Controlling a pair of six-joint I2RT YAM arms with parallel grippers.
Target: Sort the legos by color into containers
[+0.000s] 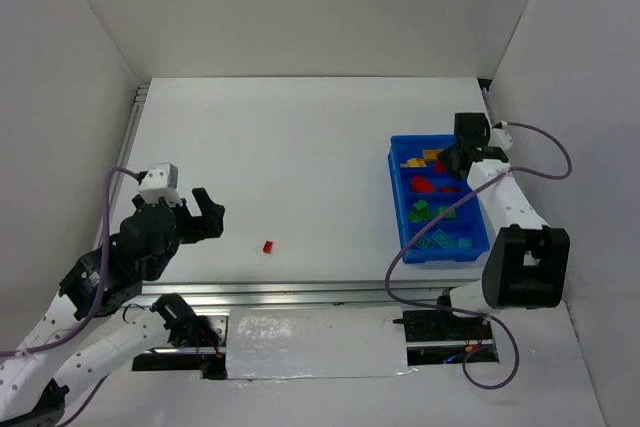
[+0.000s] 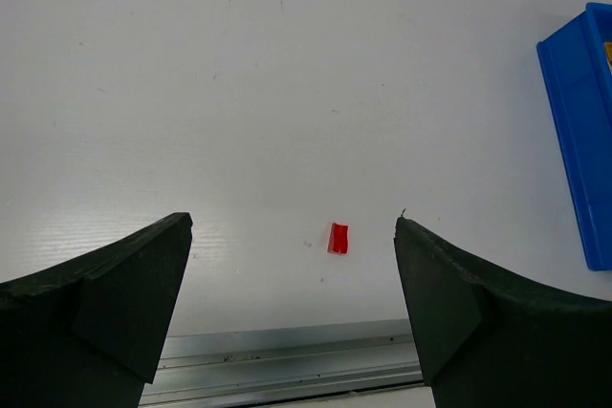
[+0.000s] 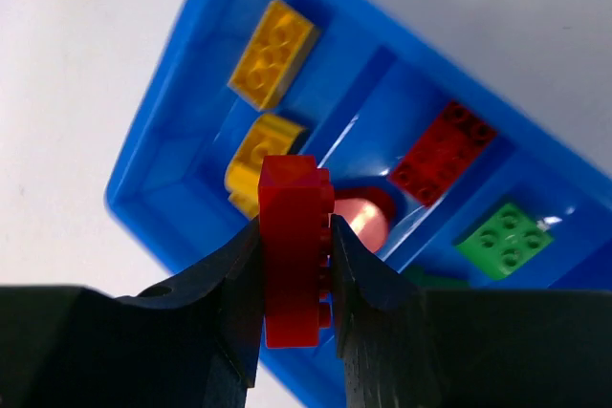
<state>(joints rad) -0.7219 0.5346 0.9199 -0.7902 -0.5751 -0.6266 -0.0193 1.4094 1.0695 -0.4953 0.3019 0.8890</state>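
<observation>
My right gripper (image 3: 295,232) is shut on a red lego brick (image 3: 292,265), held on edge above the blue tray (image 3: 153,179). Below it the containers hold two yellow legos (image 3: 274,53), a red brick (image 3: 442,150), a red rounded piece (image 3: 368,219) and a green brick (image 3: 504,236). From above, that gripper (image 1: 450,162) hangs over the far end of the tray (image 1: 398,197), whose near compartments hold green and cyan pieces. One small red lego (image 1: 267,245) lies alone on the table. My left gripper (image 2: 292,226) is open and hovers short of this piece (image 2: 338,238).
White walls enclose the table on the left, back and right. A metal rail (image 2: 287,360) runs along the near table edge, just below the loose red lego. The tray's left wall (image 2: 574,112) shows at the right of the left wrist view.
</observation>
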